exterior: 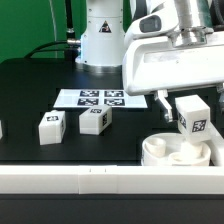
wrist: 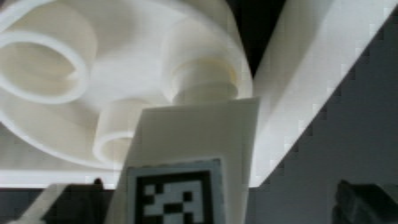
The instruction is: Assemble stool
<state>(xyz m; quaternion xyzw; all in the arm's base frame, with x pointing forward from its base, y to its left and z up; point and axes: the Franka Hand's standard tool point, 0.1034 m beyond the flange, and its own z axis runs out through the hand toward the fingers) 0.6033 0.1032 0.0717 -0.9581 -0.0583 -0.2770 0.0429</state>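
Wrist view: blocky white leg (wrist: 178, 165) over ringed round seat (wrist: 107, 70)

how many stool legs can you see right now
3: two legs lie loose on the table beside the marker board; one leg stands in the seat. More may be hidden.

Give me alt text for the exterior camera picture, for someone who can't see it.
A white robot gripper is open around a tagged white stool leg standing in the round seat by the long white rail. Two more legs lie on the black table near the marker board.
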